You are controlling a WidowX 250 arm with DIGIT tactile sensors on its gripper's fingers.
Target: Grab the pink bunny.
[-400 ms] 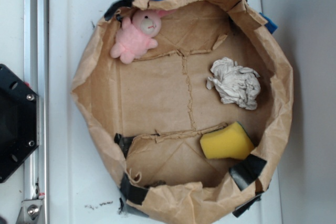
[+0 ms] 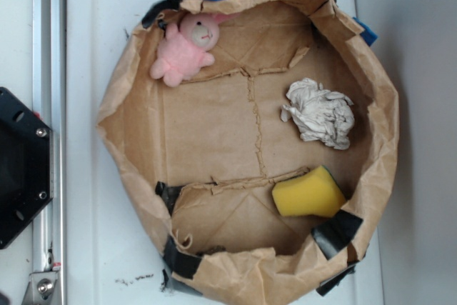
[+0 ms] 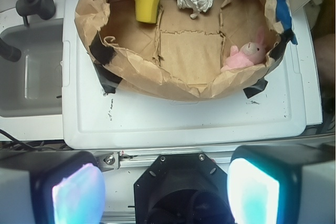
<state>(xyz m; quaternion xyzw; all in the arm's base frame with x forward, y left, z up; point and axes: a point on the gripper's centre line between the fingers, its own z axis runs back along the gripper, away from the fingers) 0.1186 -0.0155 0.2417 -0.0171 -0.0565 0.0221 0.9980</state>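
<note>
Three items sit in the brown paper basin [image 2: 118,98] on the white table [image 2: 93,26]: pink bunny [image 2: 184,49] at upper left of the exterior frame against the paper wall, crumpled paper ball [image 2: 320,113] at right, yellow sponge [image 2: 308,193] at lower right, all well apart. In the wrist view we see the claw [image 3: 166,192] wide open at the bottom edge, holding nothing, well short of the bunny, which lies at the basin's right side there.
</note>
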